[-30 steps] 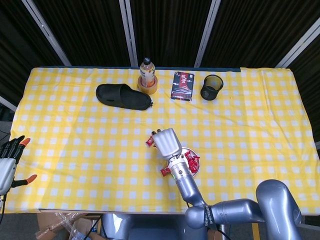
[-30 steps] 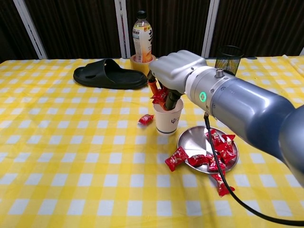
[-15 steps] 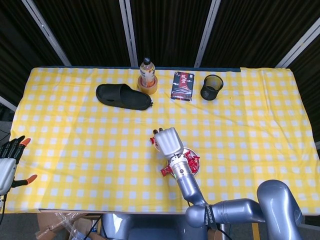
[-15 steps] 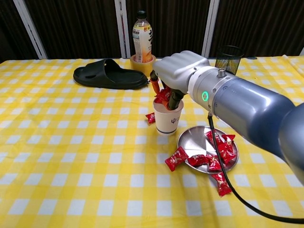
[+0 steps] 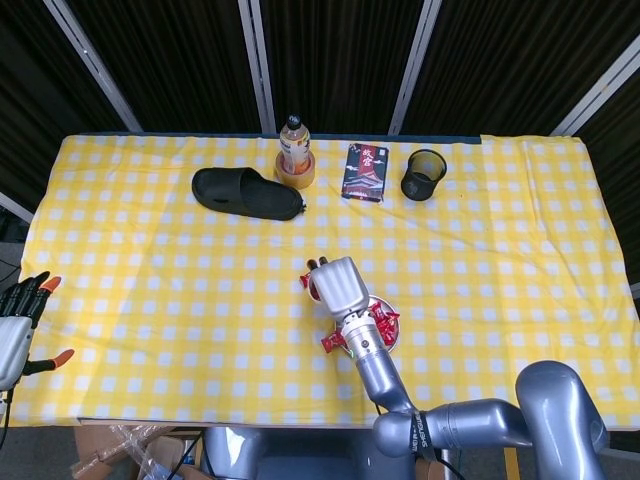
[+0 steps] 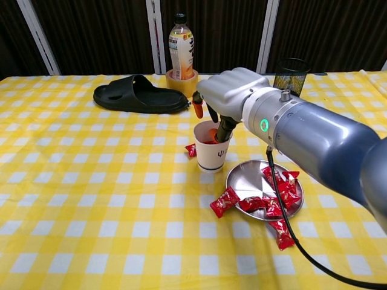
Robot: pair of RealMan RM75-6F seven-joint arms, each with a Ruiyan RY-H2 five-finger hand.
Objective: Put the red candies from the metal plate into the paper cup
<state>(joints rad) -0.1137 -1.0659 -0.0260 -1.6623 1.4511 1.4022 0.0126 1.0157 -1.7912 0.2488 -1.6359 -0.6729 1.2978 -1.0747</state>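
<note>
A white paper cup [image 6: 213, 151] stands just left of the metal plate [image 6: 247, 176]. Several red candies [image 6: 281, 186] lie on the plate's right half. My right hand [image 6: 233, 96] hovers over the cup with its fingers apart, one dark finger [image 6: 225, 128] dipping past the rim. A red candy [image 6: 208, 136] lies inside the cup, free of the fingers. In the head view the right hand [image 5: 343, 285] hides most of the cup. Loose candies lie on the cloth left of the cup [image 6: 191, 150], at the plate's front edge [image 6: 225, 201] and in front of it [image 6: 282, 234]. My left hand [image 5: 15, 318] hangs open off the table's left edge.
At the back of the yellow checked table lie a black slipper [image 5: 247, 193], a bottle standing in a tape roll [image 5: 294, 148], a dark card box [image 5: 365, 172] and a black mesh pen cup [image 5: 423, 174]. A black cable [image 6: 279, 208] trails from my right wrist across the plate.
The right hand has shifted slightly right over the cup and its fingers have parted. The candy it pinched has dropped into the cup. The left hand has not moved.
</note>
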